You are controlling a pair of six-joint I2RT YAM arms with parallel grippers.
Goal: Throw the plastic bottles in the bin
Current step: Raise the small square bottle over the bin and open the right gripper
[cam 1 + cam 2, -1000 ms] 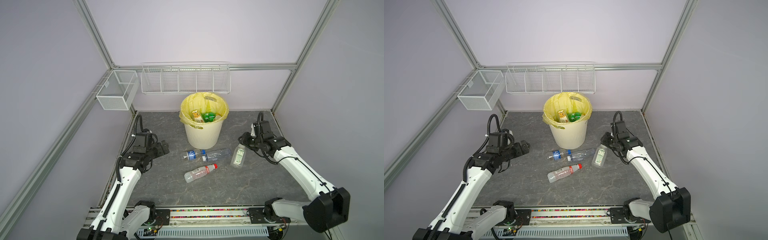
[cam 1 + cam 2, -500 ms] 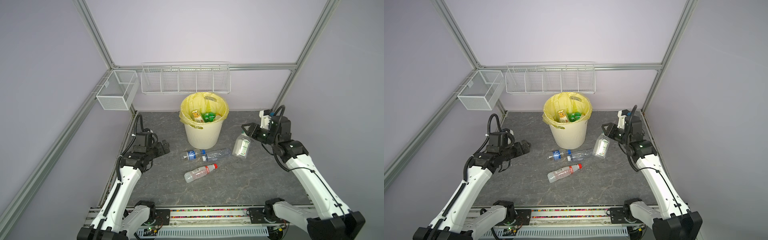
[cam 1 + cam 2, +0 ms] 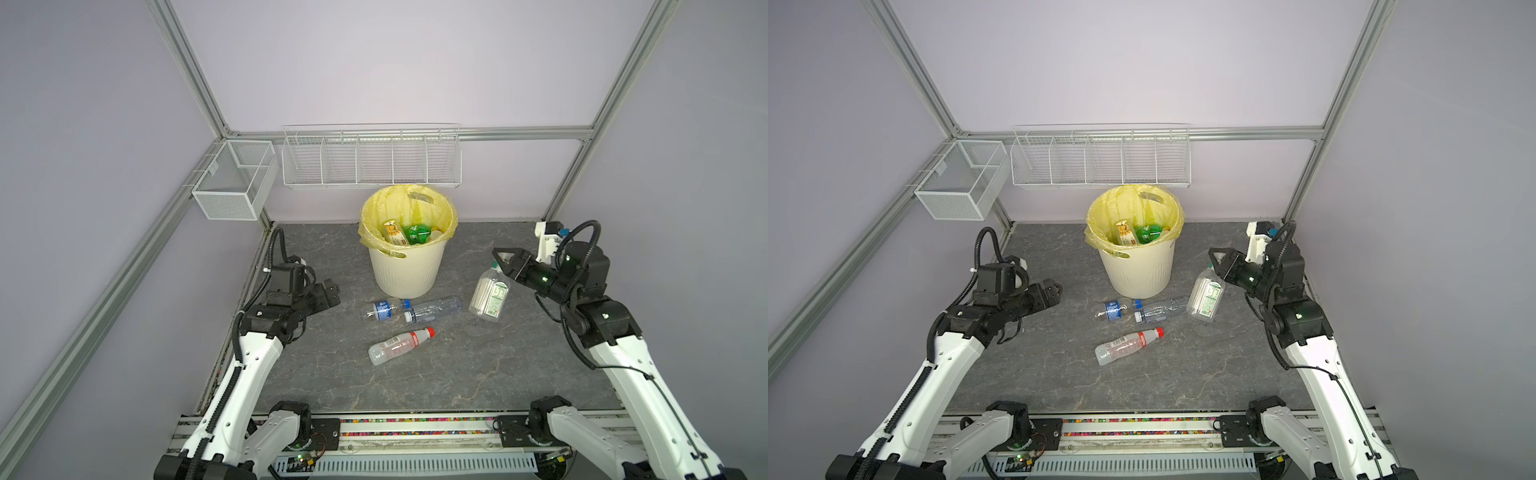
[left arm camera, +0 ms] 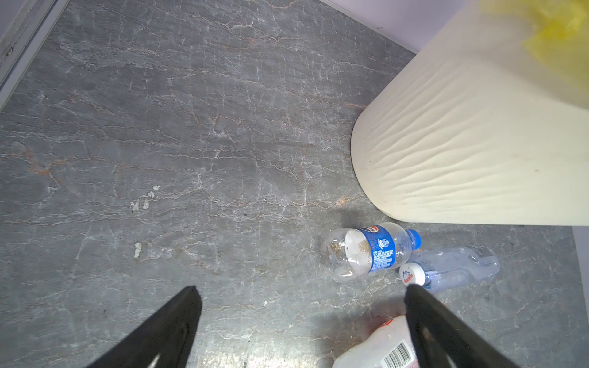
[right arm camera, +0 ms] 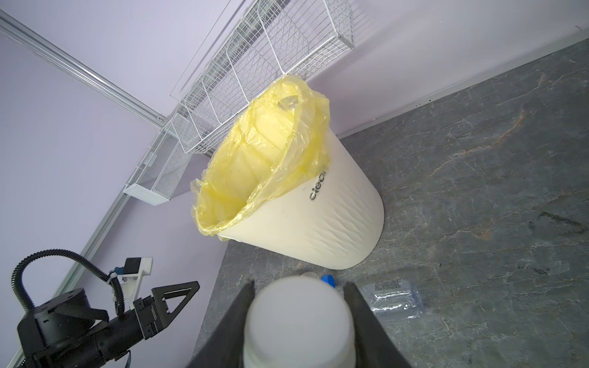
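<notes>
Grey counter point(image 3: 457, 374) showed three plastic bottles point(image 3: 434, 309) lying just before the bin point(image 3: 405, 270), several already inside; right gripper point(image 3: 500, 265) clamped a fourth bottle point(image 3: 489, 297) beside the bin, left gripper point(image 3: 330, 293) gaped empty.

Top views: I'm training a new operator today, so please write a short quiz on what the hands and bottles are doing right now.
1. True or false: the right hand is shut on the green-labelled bottle.
2. The left hand is: A open and empty, B shut on a cap, C out of view.
3. Fill in: the bottle nearest the robot's base has a ___ cap.
Key: 1 true; 2 A; 3 red.
</notes>
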